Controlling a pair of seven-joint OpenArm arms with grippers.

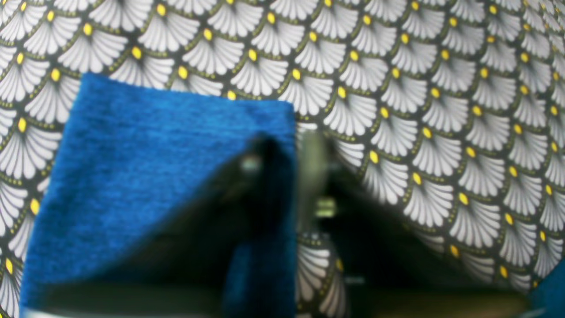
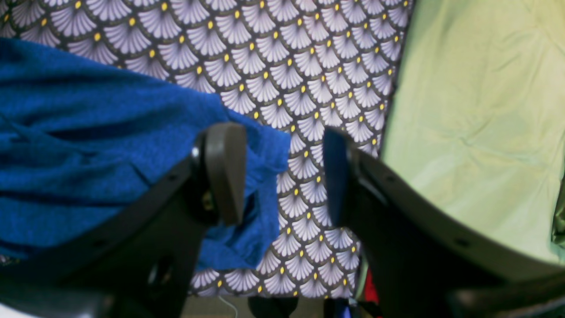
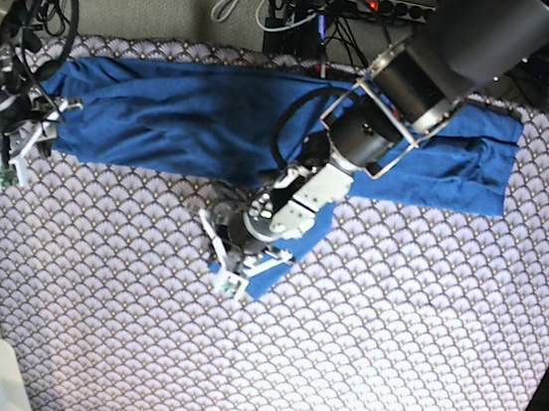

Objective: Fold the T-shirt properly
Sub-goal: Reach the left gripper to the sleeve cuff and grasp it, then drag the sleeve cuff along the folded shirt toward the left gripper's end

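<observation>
At the far-left edge of the worktop (image 3: pixel 383 379), the right hand (image 2: pixel 282 176) hangs over the sleeve end of the T-shirt (image 3: pixel 185 114), its dark curved fingers spread wide, one over blue knit, the other over bare cloth, gripping nothing. Across the far side the T-shirt lies as one long blue band, soft and lightly rumpled, no print on it. Move to the middle and the left hand (image 3: pixel 231 270) is down at a blue flap reaching toward the near side, still closing on that flap's straight right edge. Done well, this fold likely wants the flap lifted cleanly, carried level and laid flat, without dragging the tablecloth (image 1: pixel 441 110), a smooth sheet of lilac-white scallop fans with yellow dots.
</observation>
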